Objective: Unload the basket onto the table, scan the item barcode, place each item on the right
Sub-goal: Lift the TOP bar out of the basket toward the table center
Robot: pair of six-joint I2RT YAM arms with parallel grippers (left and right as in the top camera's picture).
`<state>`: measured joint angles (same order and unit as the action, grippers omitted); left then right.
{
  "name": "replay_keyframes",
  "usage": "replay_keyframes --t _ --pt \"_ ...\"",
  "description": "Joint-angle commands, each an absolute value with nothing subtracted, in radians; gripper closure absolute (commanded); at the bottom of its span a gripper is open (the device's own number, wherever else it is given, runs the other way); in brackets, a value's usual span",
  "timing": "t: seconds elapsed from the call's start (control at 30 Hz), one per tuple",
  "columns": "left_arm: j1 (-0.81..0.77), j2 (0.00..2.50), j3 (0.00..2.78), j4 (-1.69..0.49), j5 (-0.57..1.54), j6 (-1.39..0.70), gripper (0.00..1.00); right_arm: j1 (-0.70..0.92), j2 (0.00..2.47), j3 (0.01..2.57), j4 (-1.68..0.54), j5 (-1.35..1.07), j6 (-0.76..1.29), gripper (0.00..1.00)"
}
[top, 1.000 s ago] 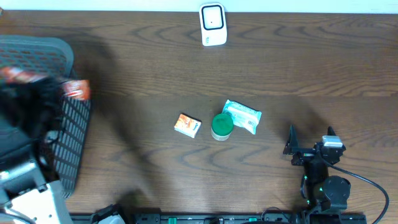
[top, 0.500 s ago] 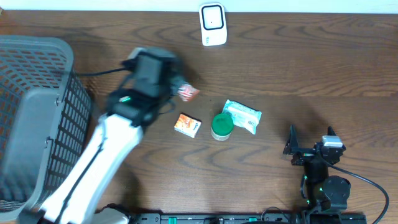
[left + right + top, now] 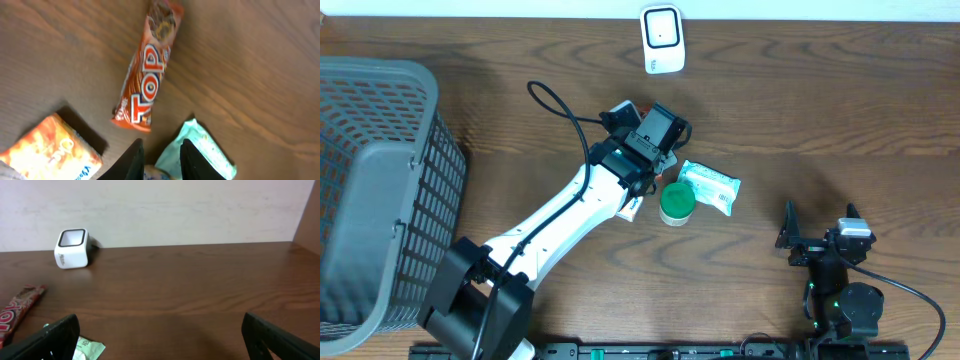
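Take the green-lidded jar (image 3: 677,203) as your reference point. The orange snack bar (image 3: 147,75) (wrapper lettering reads "TOP") lies on the table (image 3: 840,100) beyond the jar and slightly to its left, its long axis pointing away from the robot.

The left gripper (image 3: 161,145) hangs over the jar's far-left side, with its tips just short of the bar's near end. Its fingers (image 3: 136,157) stand close together. Through the narrow gap you see only table, packet and the jar's edge, so it pinches nothing.

The white scanner (image 3: 662,40) stands well beyond the jar, at the far table edge. A mint-green packet (image 3: 712,188) sits just beside the jar on its right. An orange box (image 3: 47,155) sits just left of the jar.

The right gripper (image 3: 818,215) rests well to the jar's right and nearer the robot, jaws spread wide and empty. The grey basket (image 3: 435,210) stands far to the jar's left.
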<state>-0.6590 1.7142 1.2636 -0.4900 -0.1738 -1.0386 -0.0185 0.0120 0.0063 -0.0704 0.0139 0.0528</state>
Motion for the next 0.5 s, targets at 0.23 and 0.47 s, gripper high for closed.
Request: replay_keyframes --t 0.23,0.47 --pt "-0.625 1.710 1.274 -0.415 -0.282 -0.802 0.40 -0.025 0.007 0.006 -0.075 0.006 0.066 0.01" --pt "-0.579 1.773 1.274 -0.409 -0.278 -0.617 0.35 -0.025 0.007 0.006 -0.075 0.006 0.066 0.01"
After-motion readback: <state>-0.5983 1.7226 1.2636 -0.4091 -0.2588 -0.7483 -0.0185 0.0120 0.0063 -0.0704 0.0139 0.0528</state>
